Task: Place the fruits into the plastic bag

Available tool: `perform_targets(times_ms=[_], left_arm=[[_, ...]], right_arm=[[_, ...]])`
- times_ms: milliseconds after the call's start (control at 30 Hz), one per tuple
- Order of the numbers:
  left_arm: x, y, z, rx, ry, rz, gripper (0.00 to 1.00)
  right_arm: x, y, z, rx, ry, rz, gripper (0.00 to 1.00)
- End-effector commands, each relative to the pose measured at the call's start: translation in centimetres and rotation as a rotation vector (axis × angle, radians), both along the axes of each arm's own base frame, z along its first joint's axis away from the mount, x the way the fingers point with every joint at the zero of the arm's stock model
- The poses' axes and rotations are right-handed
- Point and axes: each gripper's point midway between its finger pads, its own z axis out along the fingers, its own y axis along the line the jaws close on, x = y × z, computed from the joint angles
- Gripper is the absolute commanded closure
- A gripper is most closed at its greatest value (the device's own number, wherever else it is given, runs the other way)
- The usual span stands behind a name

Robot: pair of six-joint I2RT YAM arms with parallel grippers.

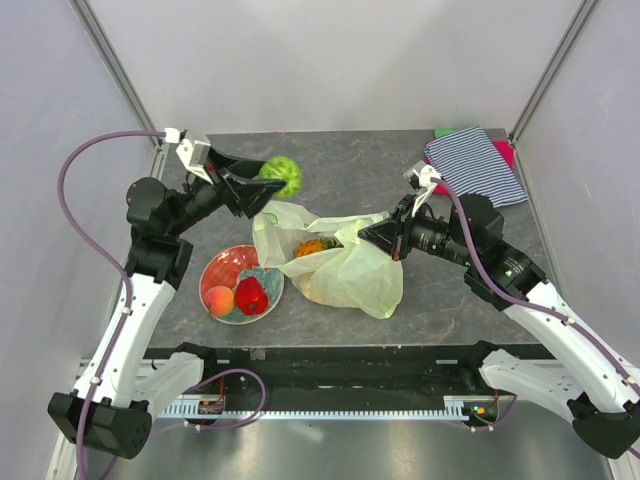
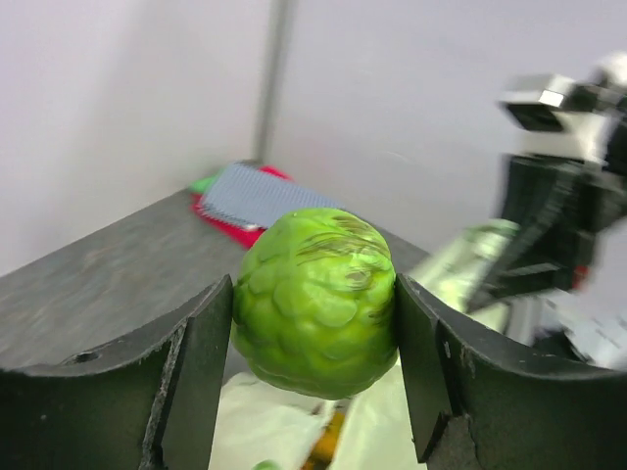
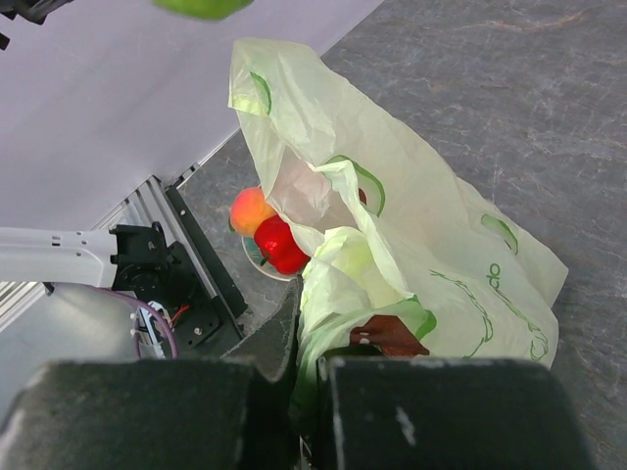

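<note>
**Observer:** Left side, what have you got?

**Arm:** My left gripper point(image 1: 270, 178) is grasping the green fruit point(image 2: 315, 299), one finger on each flank. Bumpy skin, glossy. It hangs in the air, off the table point(image 1: 380, 170), at the far-left corner of the plastic bag point(image 1: 350, 270).

**Observer:** Directly over the bag's mouth?

**Arm:** From my left wrist, pale bag film lies just below the fruit. Over the rim or over the opening, I cannot tell; that view is blurred low down.

**Observer:** Right side?

**Arm:** My right gripper point(image 1: 368, 236) is clenched on the bag's right-hand edge. Film is bunched between the fingers and lifted, so the mouth gapes toward the left.

**Observer:** Contents?

**Arm:** One orange fruit point(image 1: 312, 246) with dark leaves, inside the bag near the mouth. The rest of the bag slumps on the table toward the near side.

**Observer:** Anything outside it?

**Arm:** A plate point(image 1: 215, 270) just left of the bag, near side of the table. On it: a peach point(image 1: 221, 300) and a red piece point(image 1: 251, 296), touching each other.

**Observer:** Other items?

**Arm:** A striped cloth point(image 1: 475, 165), folded, at the far-right corner, well apart from the bag.
</note>
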Motion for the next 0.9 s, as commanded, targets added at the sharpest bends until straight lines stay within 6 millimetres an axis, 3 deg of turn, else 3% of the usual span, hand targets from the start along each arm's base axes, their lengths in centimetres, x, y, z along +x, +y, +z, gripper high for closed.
perform_targets(times_ms=[0, 133, 200, 333, 500, 667, 867], left_arm=[[-5.1, -3.8, 1.5, 0.042, -0.128, -0.313, 0.57], [-6.3, -5.4, -1.8, 0.102, -0.054, -0.413, 0.58], [-7.0, -6.0, -4.5, 0.142, 0.036, -0.463, 0.58], [-7.0, -6.8, -8.6, 0.264, 0.139, -0.497, 0.58], [-3.2, -6.3, -12.6, 0.415, 0.265, -0.340, 0.59], [-0.2, -5.2, -14.0, 0.469, 0.311, -0.175, 0.61], [2.0, -4.8, -15.1, 0.501, 0.353, -0.053, 0.61]], right_arm=[[0.6, 0.1, 1.8, 0.028, -0.027, -0.021, 1.00], [0.7, 0.2, 1.7, 0.024, -0.021, -0.019, 1.00], [0.8, 0.2, 1.7, 0.023, -0.021, -0.022, 1.00], [0.9, 0.3, 1.5, 0.016, -0.019, -0.022, 1.00], [0.5, 0.3, 1.8, 0.024, -0.028, -0.008, 1.00], [0.3, 0.0, 1.8, 0.015, -0.038, -0.011, 1.00], [0.1, -0.1, 1.9, 0.021, -0.040, -0.005, 1.00]])
